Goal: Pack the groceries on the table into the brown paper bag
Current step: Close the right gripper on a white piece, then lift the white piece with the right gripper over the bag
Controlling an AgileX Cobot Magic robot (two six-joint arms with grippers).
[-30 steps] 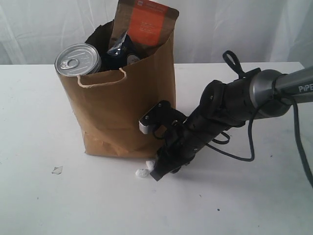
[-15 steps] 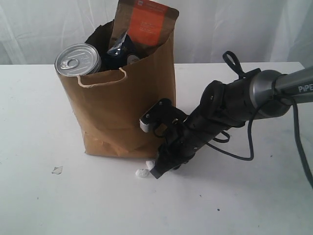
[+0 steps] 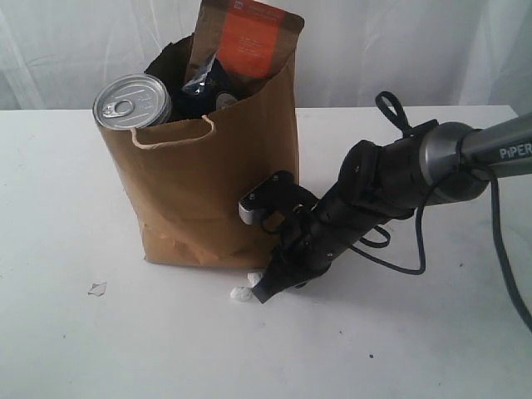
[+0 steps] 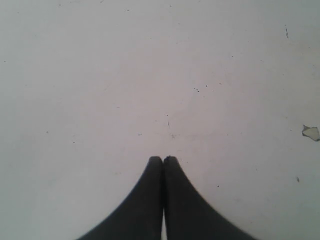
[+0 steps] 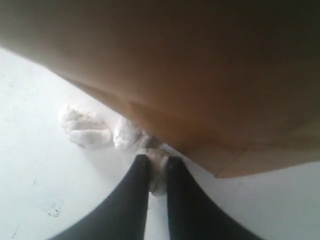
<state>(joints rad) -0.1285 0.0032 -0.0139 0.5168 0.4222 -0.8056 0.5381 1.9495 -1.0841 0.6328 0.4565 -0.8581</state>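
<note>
The table is the biggest thing before you, and in the exterior view no grocery shows on it outside the brown paper bag. The bag stands upright and full. From that, you can judge the packing all but done. What lies deeper in the bag is hidden, so you cannot count every item.

Your right arm reaches down beside the bag's right wall toward its foot.

Out of the bag's mouth, at the back, rises the orange-labelled brown pouch. At the near left corner of the mouth sits the dark jar with silver pull-tab lid, its lid above the rim. Between them a dark blue pack shows, too buried to name.

Your right tool is low at the bag's bottom corner, just beside the paper, fingers drawn in and pinching a white crumpled lump. So the bag is nearly touching that tool, above and ahead of it.

Your left tool is pressed together and empty over bare table. Its place relative to the bag cannot be told.

Two more white lumps lie just beside the bag's foot. A small pale scrap lies left of the bag, well apart.
</note>
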